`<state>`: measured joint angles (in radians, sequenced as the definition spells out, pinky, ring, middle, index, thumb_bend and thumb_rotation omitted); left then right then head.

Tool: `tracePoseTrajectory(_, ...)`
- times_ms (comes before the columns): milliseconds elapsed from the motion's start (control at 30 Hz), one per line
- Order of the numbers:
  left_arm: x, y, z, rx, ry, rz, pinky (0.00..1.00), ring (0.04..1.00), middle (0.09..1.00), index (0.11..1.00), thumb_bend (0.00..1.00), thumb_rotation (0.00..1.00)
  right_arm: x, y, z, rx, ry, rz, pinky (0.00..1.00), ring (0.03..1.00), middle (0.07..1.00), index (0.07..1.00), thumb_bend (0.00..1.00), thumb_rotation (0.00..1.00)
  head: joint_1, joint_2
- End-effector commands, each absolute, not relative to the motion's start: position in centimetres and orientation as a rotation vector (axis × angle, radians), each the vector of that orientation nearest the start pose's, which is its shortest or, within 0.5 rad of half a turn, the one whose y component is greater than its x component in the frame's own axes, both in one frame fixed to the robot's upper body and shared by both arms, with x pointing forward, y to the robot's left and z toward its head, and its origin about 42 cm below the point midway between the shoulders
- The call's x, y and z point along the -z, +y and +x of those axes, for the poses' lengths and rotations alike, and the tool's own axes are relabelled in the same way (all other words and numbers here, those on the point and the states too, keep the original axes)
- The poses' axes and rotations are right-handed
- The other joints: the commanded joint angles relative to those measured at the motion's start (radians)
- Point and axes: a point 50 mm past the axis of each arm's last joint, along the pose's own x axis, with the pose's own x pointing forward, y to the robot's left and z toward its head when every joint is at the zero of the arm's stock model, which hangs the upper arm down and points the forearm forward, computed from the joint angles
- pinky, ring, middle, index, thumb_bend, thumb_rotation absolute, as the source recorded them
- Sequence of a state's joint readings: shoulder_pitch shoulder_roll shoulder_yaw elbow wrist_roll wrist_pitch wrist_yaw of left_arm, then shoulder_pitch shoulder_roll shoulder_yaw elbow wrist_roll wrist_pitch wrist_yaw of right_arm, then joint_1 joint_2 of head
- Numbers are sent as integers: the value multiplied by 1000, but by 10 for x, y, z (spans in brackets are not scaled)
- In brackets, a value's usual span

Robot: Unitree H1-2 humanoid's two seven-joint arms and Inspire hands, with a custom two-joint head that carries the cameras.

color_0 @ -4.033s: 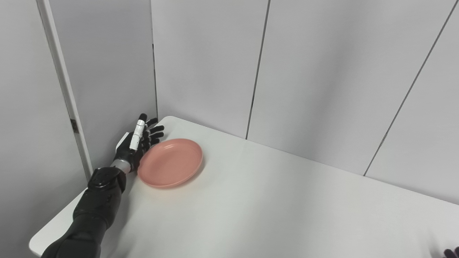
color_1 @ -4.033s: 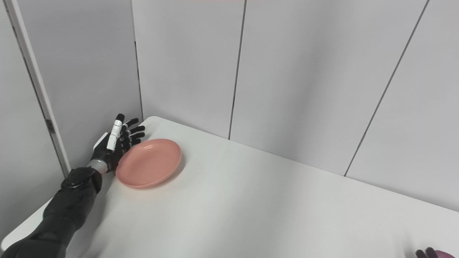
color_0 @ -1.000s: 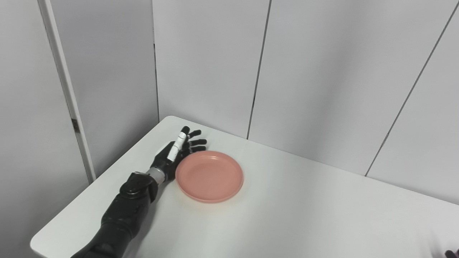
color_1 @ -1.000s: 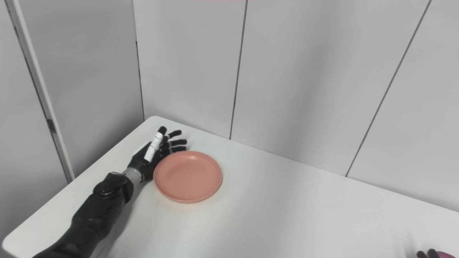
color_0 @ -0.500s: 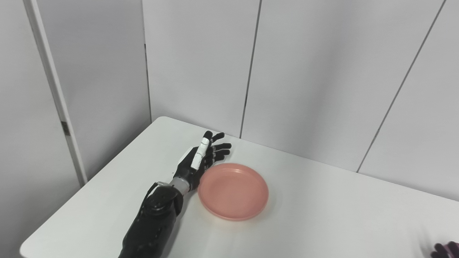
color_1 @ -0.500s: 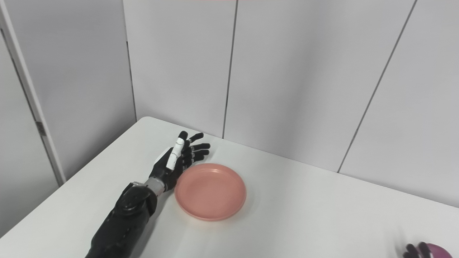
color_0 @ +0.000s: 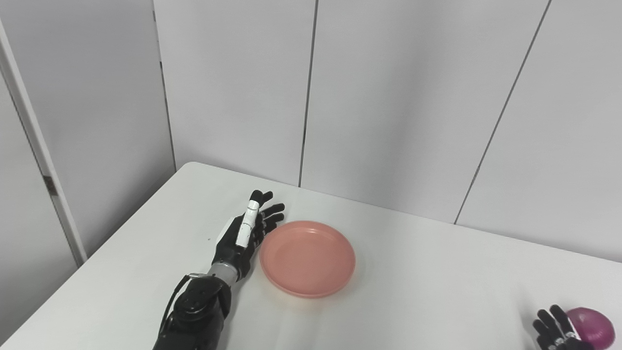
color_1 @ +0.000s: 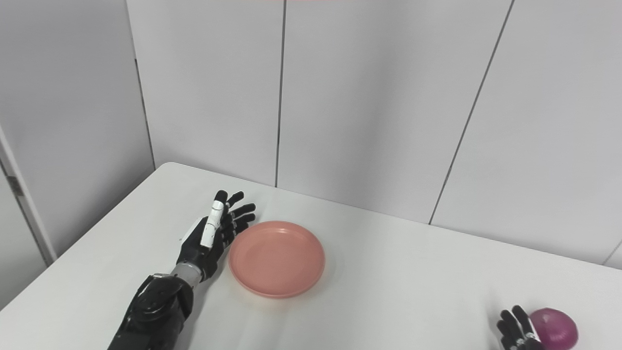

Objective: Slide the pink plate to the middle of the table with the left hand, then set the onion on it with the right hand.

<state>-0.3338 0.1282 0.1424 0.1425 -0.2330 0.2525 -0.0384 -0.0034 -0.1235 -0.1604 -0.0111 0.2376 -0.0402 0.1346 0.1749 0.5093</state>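
Note:
The pink plate [color_0: 307, 257] lies flat on the white table [color_0: 427, 301], left of the middle. My left hand [color_0: 245, 238] is open, fingers straight and apart, standing on edge right beside the plate's left rim; it also shows in the right eye view [color_1: 214, 236]. A purple onion [color_1: 554, 326] sits at the bottom right on the table. My right hand [color_1: 516, 331] is open just left of the onion, only its fingers in view, holding nothing.
Grey wall panels [color_0: 388, 97] close off the table's far edge and the left side. The table's left edge [color_0: 97, 253] runs diagonally toward the bottom left.
The camera has turned right, bringing the onion and right hand into view. Over four seconds the left hand pushed the plate from the far left corner toward the middle. In the last half second the hand drew back slightly.

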Motion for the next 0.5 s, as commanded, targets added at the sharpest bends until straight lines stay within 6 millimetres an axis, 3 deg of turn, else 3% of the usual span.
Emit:
tracePoseTrajectory(0, -180, 264, 395, 40, 0, -95, 916, 850, 839, 902, 793, 998, -81, -273, 266, 34, 7, 170, 948, 898, 884, 906, 759, 876, -9, 8)
tracePoseTrajectory(167, -189, 270, 393, 104, 30, -67, 824, 828, 823, 897, 775, 988, -83, -264, 267, 28, -10, 163, 926, 887, 879, 896, 782, 860, -47, 26)
tracePoseTrajectory(467, -199, 279, 399, 152, 40, -60, 941, 854, 845, 910, 758, 973, -88, -258, 268, 20, -15, 131, 936, 899, 891, 921, 790, 881, -64, 35)
